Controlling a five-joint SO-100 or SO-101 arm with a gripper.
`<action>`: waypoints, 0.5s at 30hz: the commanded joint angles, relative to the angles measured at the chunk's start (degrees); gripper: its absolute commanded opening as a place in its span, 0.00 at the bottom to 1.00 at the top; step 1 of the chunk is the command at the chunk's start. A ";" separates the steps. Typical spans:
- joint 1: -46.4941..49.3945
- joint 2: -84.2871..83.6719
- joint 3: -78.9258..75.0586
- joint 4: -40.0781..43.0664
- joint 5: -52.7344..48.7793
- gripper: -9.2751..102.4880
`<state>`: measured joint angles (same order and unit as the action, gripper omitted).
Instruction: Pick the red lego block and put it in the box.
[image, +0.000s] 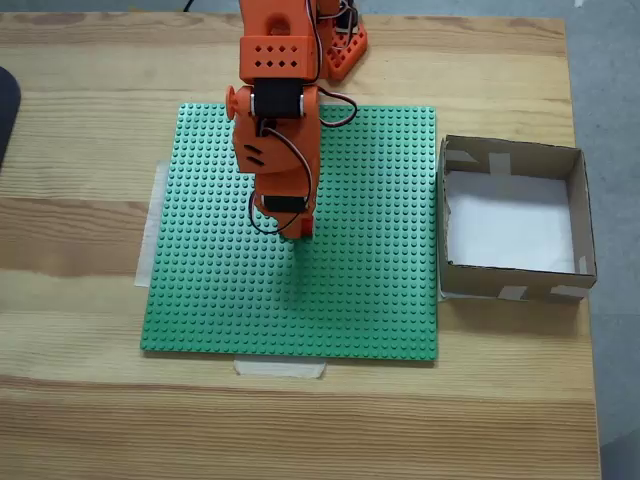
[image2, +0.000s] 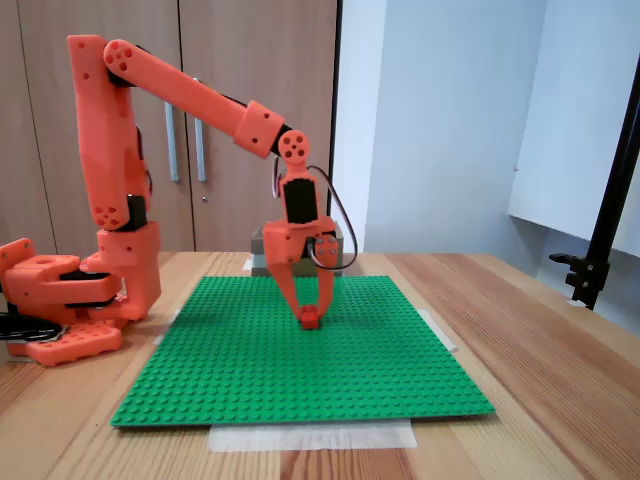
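**Red block in the pincer, low over the baseplate**

The red block (image2: 310, 318) sits between the fingertips of the pincer (image2: 310, 312), which is clenched on it just above, or touching, the green baseplate (image2: 300, 370); whether it rests on the studs cannot be told. In the fixed view from above, the arm (image: 278, 140) covers the block and the fingertips, so the pincer (image: 293, 236) is hard to make out there. It hangs near the middle of the baseplate (image: 380, 250).

The box (image: 445, 215) stands on the wooden surface (image: 300, 420) just beside the baseplate's right edge in that view, with a white floor and pale tape on its walls. In the fixed view from the side only a bit of the box (image2: 262, 250) peeks out behind the arm (image2: 200, 100).

Tape strips (image: 280, 368) hold the baseplate's edges down.
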<state>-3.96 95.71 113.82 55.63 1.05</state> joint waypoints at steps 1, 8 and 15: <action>-0.44 1.32 -3.08 1.67 0.44 0.11; -0.53 2.72 -7.38 4.75 0.97 0.09; -1.23 6.59 -8.96 7.29 1.67 0.09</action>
<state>-4.31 97.91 107.58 61.88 2.29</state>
